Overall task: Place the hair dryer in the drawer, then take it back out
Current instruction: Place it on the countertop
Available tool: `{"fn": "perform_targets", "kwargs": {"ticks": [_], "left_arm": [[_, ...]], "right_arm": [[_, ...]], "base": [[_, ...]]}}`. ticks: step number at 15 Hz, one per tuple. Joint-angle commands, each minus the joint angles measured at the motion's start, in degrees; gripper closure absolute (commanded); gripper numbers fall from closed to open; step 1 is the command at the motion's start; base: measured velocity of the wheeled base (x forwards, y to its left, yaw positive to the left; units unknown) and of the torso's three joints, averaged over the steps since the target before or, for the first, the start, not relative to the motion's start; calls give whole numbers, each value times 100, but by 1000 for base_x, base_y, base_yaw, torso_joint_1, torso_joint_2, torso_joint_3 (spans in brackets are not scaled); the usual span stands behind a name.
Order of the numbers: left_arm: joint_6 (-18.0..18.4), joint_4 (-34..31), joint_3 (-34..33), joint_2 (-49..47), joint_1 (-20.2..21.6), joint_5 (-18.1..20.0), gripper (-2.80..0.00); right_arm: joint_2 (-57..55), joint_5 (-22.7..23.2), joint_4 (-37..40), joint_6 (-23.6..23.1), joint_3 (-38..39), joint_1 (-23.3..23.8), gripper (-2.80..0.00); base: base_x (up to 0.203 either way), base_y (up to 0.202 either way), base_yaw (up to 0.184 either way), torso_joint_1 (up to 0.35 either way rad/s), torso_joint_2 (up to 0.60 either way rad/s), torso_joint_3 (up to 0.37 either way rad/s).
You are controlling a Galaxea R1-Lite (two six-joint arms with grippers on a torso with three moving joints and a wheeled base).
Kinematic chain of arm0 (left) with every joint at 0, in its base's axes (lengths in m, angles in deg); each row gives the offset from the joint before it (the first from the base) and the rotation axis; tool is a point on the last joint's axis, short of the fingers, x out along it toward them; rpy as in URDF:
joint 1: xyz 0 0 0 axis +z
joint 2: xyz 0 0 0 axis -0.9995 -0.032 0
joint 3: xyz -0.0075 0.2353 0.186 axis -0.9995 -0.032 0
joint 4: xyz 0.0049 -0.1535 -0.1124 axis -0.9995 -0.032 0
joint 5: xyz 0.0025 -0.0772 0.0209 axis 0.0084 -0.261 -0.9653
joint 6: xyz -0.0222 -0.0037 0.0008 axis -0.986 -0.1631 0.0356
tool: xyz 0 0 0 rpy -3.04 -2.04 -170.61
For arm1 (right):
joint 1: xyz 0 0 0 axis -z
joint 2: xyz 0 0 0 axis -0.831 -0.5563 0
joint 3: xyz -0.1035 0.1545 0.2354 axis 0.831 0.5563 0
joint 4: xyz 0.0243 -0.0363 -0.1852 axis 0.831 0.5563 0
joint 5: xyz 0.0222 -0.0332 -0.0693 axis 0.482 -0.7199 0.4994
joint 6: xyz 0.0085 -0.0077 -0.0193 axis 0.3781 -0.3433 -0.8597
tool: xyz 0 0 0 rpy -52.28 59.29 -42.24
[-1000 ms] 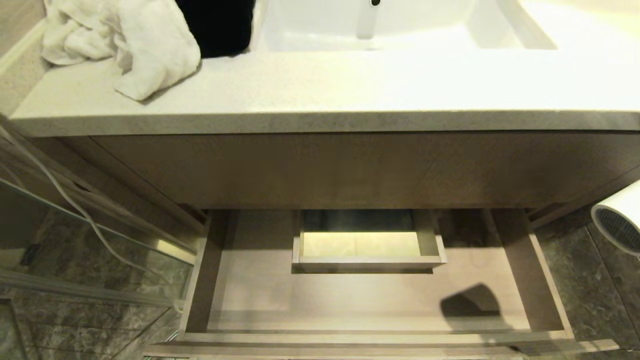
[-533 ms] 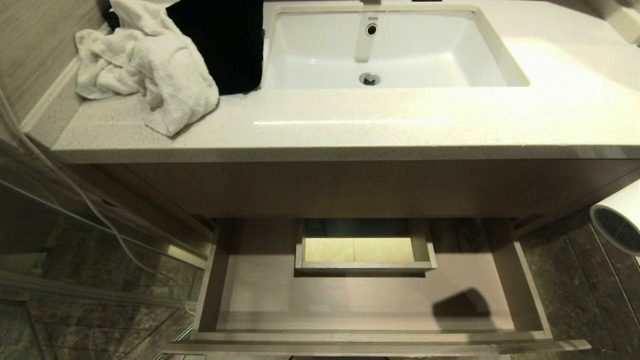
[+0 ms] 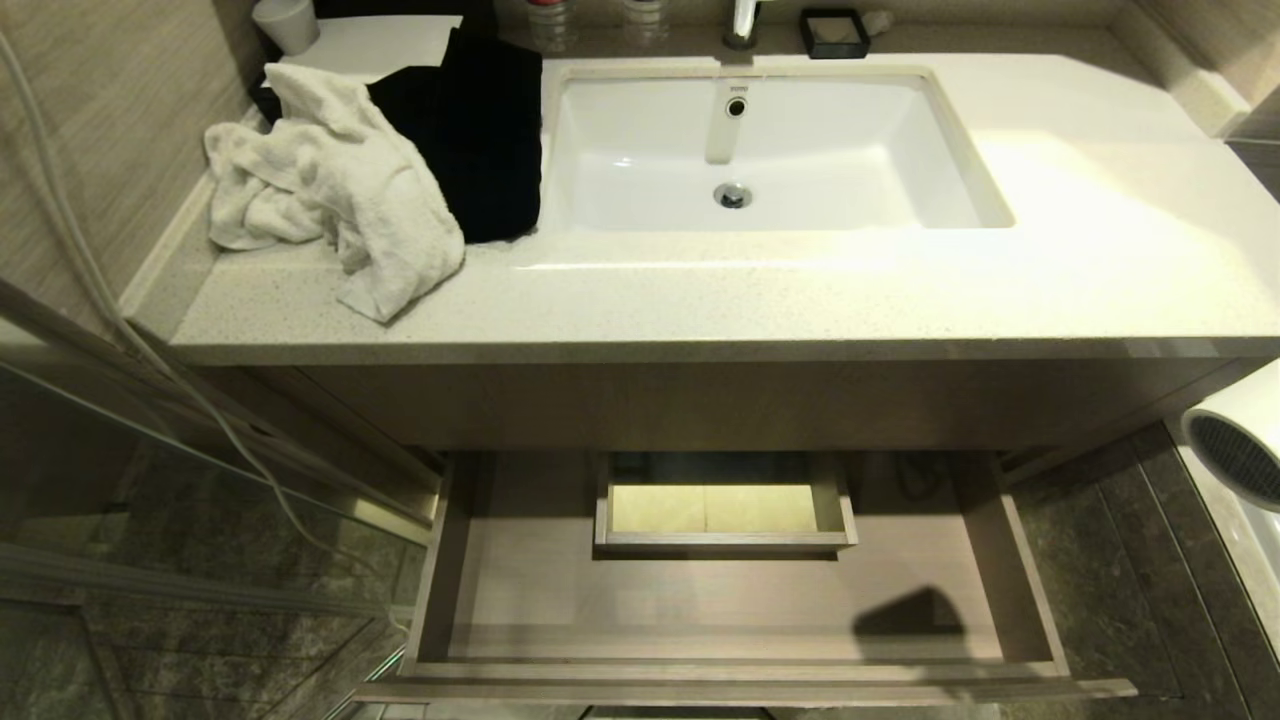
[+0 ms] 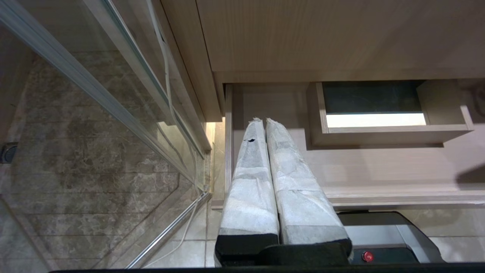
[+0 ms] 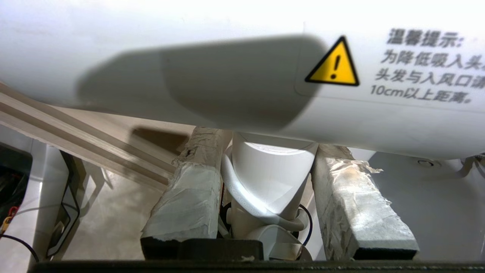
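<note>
The white hair dryer (image 3: 1235, 445) pokes in at the right edge of the head view, grey grille end facing in, held in the air right of the drawer (image 3: 730, 600). In the right wrist view its barrel (image 5: 242, 68) fills the top, and my right gripper (image 5: 271, 136) is shut on its stubby handle (image 5: 271, 167), with the white cord looped round it. The wide wood-grain drawer stands pulled open below the vanity, with nothing in it and a boxed cutout (image 3: 725, 510) at the middle back. My left gripper (image 4: 262, 121) hangs shut and holds nothing, over the drawer's left end (image 4: 273, 102).
The speckled countertop (image 3: 800, 290) carries a white sink (image 3: 750, 150), a crumpled white towel (image 3: 340, 200) and a black cloth (image 3: 480, 130). A glass shower panel (image 3: 150, 480) with a white cable stands on the left. Dark marble floor (image 3: 1100, 560) lies right of the drawer.
The whole head view has shifted: the counter and sink have slid down into sight as the camera rose. The hair dryer keeps its place at the right edge. The drawer stays open.
</note>
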Motion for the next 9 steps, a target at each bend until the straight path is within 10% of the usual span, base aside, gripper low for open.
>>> {"fn": "perform_targets", "kwargs": {"ticks": [1, 9], "left_arm": [[-2, 1, 0, 5, 0, 0, 0], [-2, 1, 0, 9, 0, 0, 0]], "right_arm": [[18, 19, 5, 8, -1, 0, 0], [35, 10, -48, 17, 43, -18, 0]], "base": [[0, 0, 0, 184, -353, -164], [0, 0, 0, 77, -146, -73]]}}
